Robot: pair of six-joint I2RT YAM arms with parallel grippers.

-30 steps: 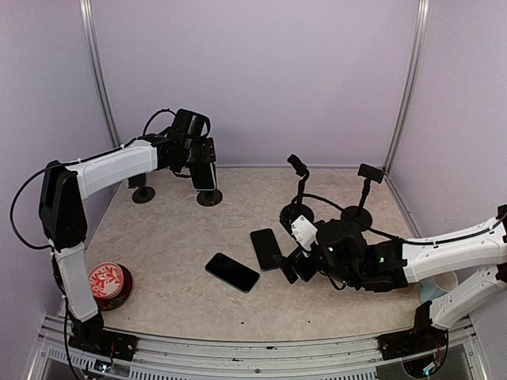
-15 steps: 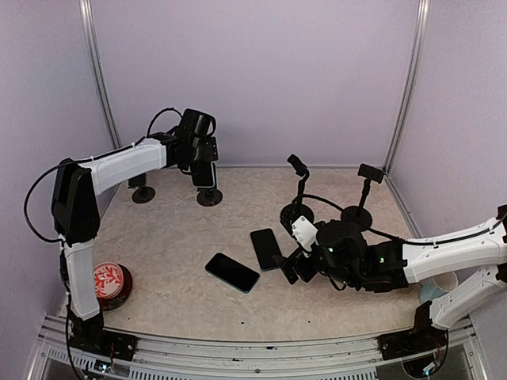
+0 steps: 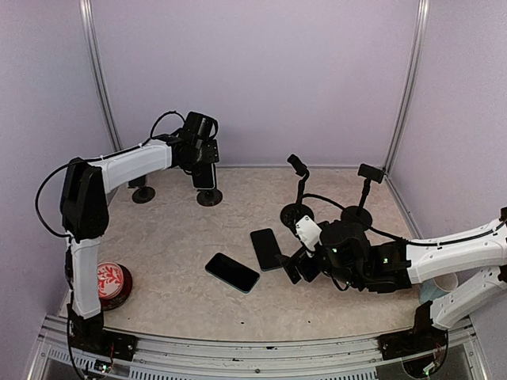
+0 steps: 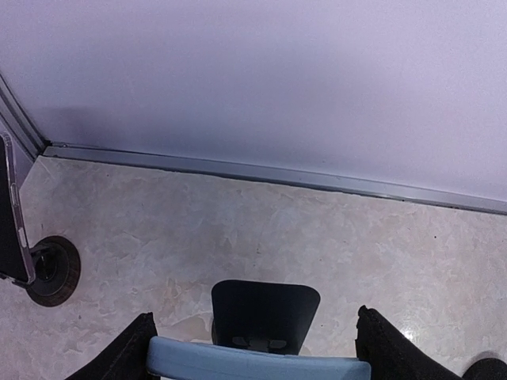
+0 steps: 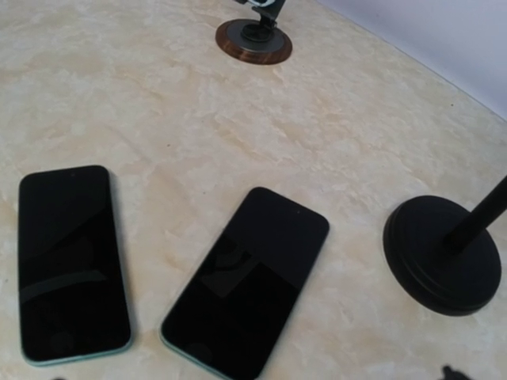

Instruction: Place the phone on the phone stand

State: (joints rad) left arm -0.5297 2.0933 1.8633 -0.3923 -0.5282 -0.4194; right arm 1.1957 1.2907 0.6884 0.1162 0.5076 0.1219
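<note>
My left gripper (image 3: 203, 162) is at the back left, shut on a light-blue-edged phone (image 4: 257, 366) by its two long sides. It holds the phone upright just in front of the black plate of a phone stand (image 4: 265, 311), whose round base (image 3: 209, 198) is on the table below. My right gripper (image 3: 291, 267) is open and empty, low over the table. Two dark phones lie flat in front of it, one nearer (image 5: 245, 313) and one further left (image 5: 71, 261). Only a sliver of a fingertip (image 5: 450, 372) shows in the right wrist view.
Another stand (image 4: 54, 271) at the far left bears a phone (image 4: 12, 229). Two tall black stands (image 3: 297, 212) (image 3: 358, 212) are behind the right gripper. A red tin (image 3: 107, 283) sits at the front left. The back wall is close behind the left gripper.
The left arm has stretched a little further back and right with the phone in its grip. The right gripper has drifted slightly to the right.
</note>
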